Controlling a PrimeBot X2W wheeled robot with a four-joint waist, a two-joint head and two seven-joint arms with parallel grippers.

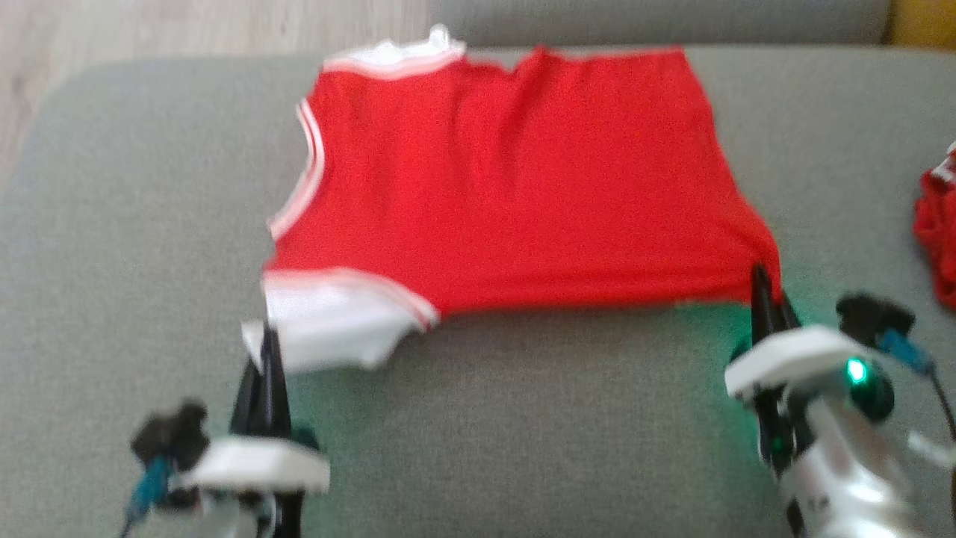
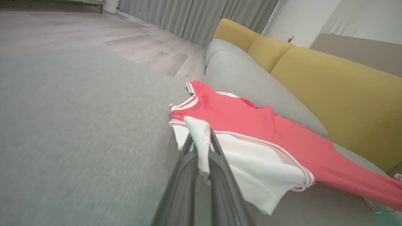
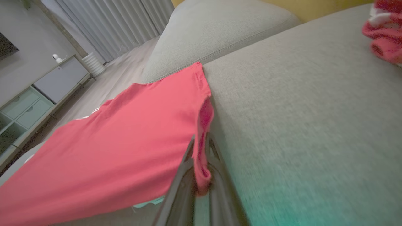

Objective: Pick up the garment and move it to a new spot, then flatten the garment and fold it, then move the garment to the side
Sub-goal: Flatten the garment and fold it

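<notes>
The garment [image 1: 508, 179] is a red short-sleeved shirt with white trim and white sleeves, spread across the grey sofa seat [image 1: 134, 246]. My left gripper [image 1: 263, 340] is shut on its white near-left corner, and white cloth [image 2: 201, 138] bunches between the dark fingers in the left wrist view. At the near-right red corner my right gripper [image 1: 762, 280] is shut on the hem, and a red fold [image 3: 201, 157] is pinched between its fingers in the right wrist view. The near edge of the garment [image 3: 125, 138] stretches taut between both grippers.
Another crumpled red and white garment [image 1: 937, 232] lies at the right edge of the seat [image 3: 384, 34]. Yellow back cushions [image 2: 339, 94] rise behind the seat. Wooden floor [image 1: 149, 30] shows past the far left edge, with a low cabinet [image 3: 37, 94] beyond.
</notes>
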